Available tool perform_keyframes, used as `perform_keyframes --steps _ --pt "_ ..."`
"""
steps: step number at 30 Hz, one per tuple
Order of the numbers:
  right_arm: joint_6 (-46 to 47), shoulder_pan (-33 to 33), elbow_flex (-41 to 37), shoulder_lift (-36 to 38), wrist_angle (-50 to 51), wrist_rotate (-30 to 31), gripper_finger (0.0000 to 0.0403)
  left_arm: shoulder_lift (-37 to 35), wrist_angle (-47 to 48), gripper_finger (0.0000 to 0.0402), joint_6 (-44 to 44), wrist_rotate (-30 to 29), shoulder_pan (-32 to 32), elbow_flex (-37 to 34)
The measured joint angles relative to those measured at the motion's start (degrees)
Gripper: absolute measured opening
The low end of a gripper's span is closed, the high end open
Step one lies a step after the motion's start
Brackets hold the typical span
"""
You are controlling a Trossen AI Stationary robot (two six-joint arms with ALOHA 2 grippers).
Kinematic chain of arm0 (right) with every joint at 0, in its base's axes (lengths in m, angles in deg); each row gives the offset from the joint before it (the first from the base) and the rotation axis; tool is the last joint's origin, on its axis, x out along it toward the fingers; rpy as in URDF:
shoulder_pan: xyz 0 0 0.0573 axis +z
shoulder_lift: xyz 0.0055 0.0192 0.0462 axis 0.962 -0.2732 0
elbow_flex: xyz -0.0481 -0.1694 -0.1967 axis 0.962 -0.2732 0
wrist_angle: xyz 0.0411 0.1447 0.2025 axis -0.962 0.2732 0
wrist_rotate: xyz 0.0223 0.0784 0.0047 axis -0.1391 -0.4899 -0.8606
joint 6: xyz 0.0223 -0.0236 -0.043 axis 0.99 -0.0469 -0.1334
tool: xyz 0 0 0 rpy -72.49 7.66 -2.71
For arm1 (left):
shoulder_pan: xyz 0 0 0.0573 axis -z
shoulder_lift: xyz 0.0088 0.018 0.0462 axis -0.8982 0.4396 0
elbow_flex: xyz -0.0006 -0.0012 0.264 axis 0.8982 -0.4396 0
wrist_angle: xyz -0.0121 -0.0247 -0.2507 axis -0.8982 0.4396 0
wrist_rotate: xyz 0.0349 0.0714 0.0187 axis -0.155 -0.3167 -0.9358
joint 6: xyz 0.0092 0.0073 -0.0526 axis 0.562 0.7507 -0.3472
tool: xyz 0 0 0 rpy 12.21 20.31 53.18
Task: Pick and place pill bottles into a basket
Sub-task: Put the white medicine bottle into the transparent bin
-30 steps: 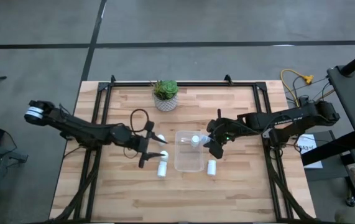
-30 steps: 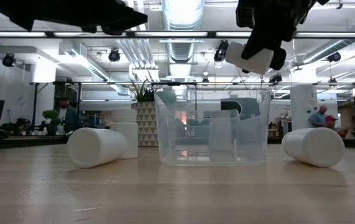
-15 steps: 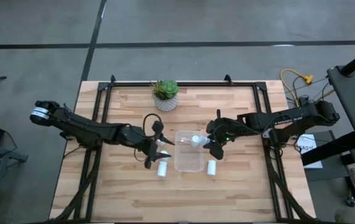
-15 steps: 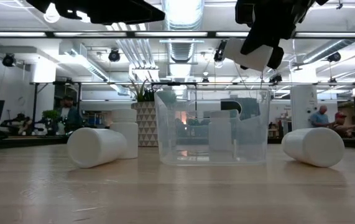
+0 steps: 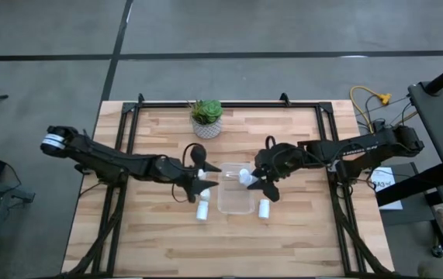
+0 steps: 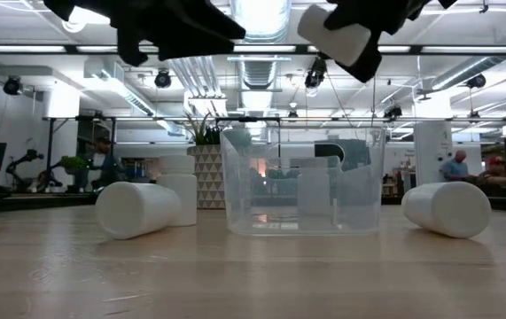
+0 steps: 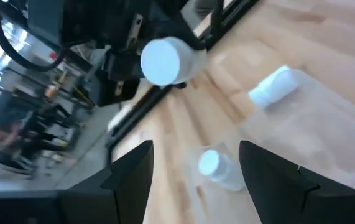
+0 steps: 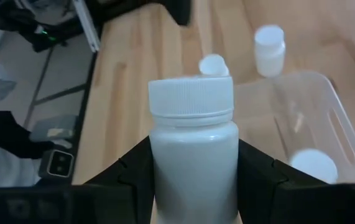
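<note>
Both arms reach inward above the table: left gripper (image 5: pixel 205 177) with fingers spread and empty, right gripper (image 5: pixel 249 178) clamped.

one camera hangs overhead, looking straight down on the whole bench (image 5: pixel 159 240). another sits at bench height, close to the clear basket (image 6: pixel 303 182), facing the room behind. each wrist camera looks past its own fingers; all four share the basket.

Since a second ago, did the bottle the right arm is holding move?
Yes. The held bottle shifted leftward in the low view, from above the basket's right wall toward its middle, clamped in the right tool.
</note>
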Motion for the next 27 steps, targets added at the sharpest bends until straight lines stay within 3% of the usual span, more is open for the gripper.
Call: perform_keyframes --steps 7,16,22,27 --pt "-1.8 0.0 0.0 0.0 -1.9 -0.8 0.0150 2.2 -7.9 0.0219 7.7 -0.1 0.0 0.0" --pt "-2.2 0.0 0.0 0.0 -3.8 -1.8 0.0150 2.6 -9.9 0.0219 8.1 0.0 0.0 1.0" --pt "-2.3 0.0 0.0 0.0 -4.0 -1.9 0.0150 2.6 -1.8 0.0223 3.1 -0.1 0.0 4.6" --pt "-2.4 0.0 0.0 0.0 -4.0 -1.9 0.0147 2.6 4.0 0.0255 -0.1 -0.3 0.0 8.0"
